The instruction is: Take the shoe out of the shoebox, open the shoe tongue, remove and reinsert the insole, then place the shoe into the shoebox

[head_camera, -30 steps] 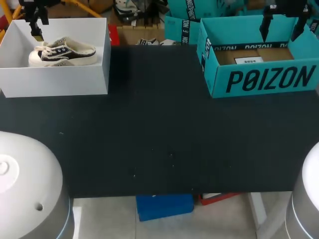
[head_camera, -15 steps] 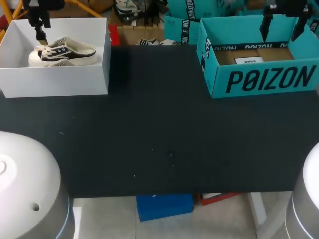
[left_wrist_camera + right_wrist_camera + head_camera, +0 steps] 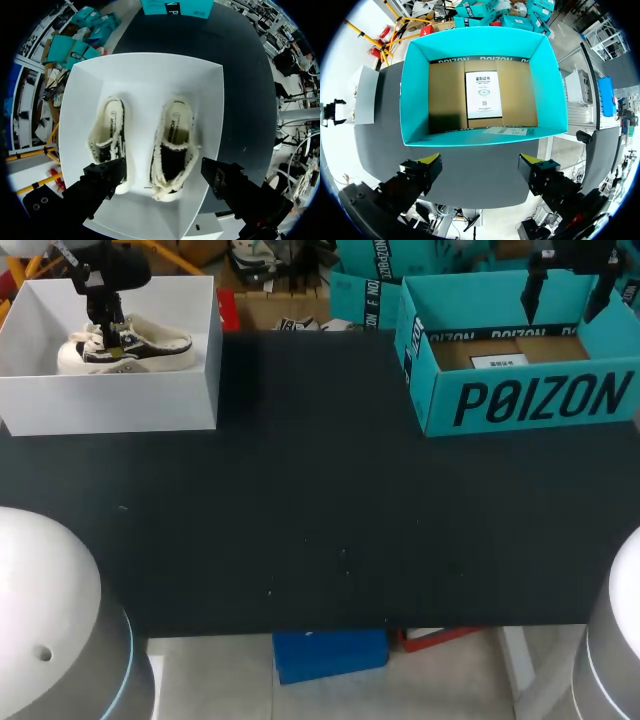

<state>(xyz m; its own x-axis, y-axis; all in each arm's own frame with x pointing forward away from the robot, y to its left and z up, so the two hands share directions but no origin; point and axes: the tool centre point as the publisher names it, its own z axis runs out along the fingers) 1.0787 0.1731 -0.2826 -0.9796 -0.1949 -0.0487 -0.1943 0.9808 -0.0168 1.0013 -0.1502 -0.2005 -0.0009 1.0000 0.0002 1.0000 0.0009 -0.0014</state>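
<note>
Black counter fills the near and middle ground, with both boxes at its far edge.

At the far left stands a white box, open at the top. The left wrist view shows its white walls and two shoes lying side by side on its floor, soles down, with cream fleece linings and dark uppers. The head view shows a shoe lying along the box with its dark side showing.

The left gripper hangs over that box with its fingers spread wide. In its own view the left gripper straddles the near end of one shoe. The second shoe lies just beside it, its near end under one finger. I cannot tell whether the fingers touch either shoe.

At the far right stands a teal box, also open, with a brown cardboard floor and a white sheet lying flat in the middle. The right gripper hovers above it, fingers spread and holding nothing. In its own view the right gripper sits over the near teal wall.
</note>
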